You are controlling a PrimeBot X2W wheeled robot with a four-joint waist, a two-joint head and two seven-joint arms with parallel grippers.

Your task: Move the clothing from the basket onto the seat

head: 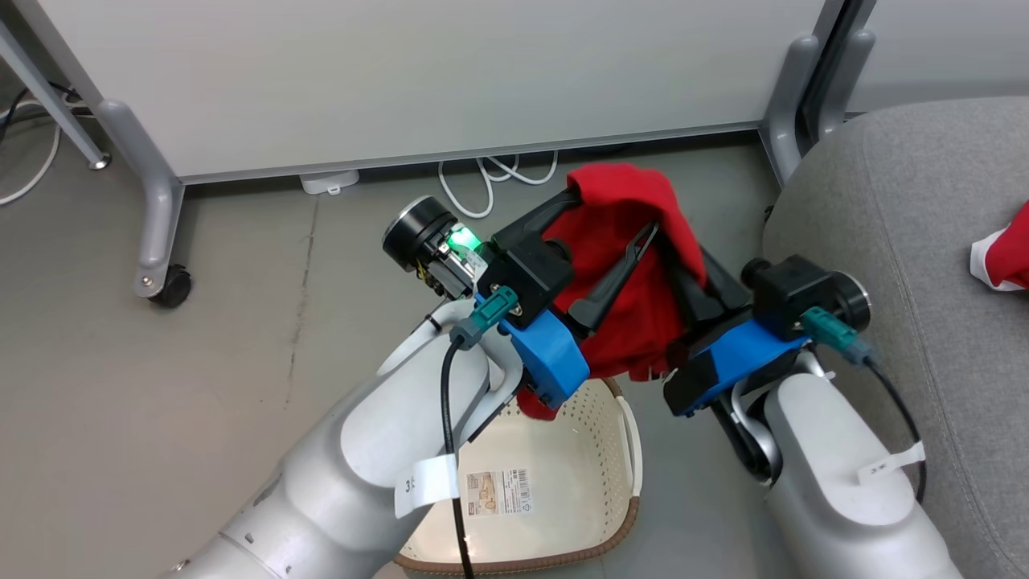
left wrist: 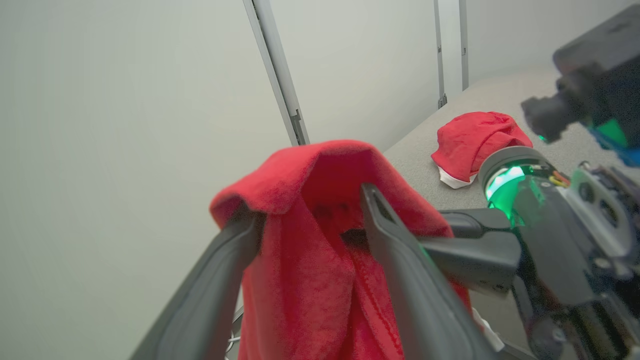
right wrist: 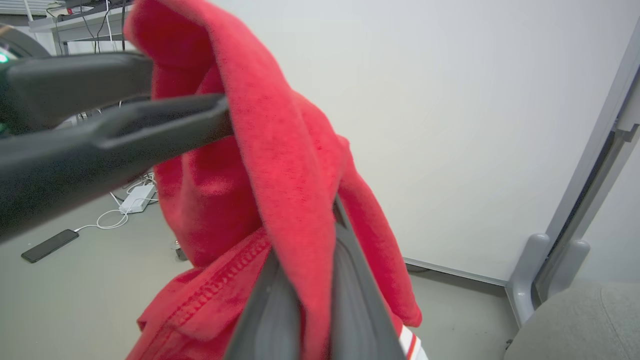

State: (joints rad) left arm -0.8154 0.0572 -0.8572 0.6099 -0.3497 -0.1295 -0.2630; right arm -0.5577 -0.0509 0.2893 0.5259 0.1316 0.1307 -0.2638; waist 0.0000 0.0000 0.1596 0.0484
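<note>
A bright red garment [head: 619, 209] hangs in the air above the cream basket [head: 635, 450], draped over both grippers. My left gripper [head: 613, 211] is open; its two dark fingers [left wrist: 400, 250] stand wide apart with the fabric [left wrist: 300, 280] slung over and between them. Between the two fingers of my right gripper [right wrist: 305, 250], which are shut, a fold of the same garment [right wrist: 280, 150] is pinched. The basket's inside shows just its label. The grey sofa [head: 900, 241] lies to the right, and a second red garment [head: 1009, 257] with white trim rests on it.
The pale partition panel [head: 402, 72] stands behind, with a wheeled leg [head: 157, 241] at left and another leg [head: 784, 121] by the sofa. White cables [head: 490, 181] and an adapter [head: 330, 181] lie at its foot. A dark phone [right wrist: 49, 245] lies on the floor.
</note>
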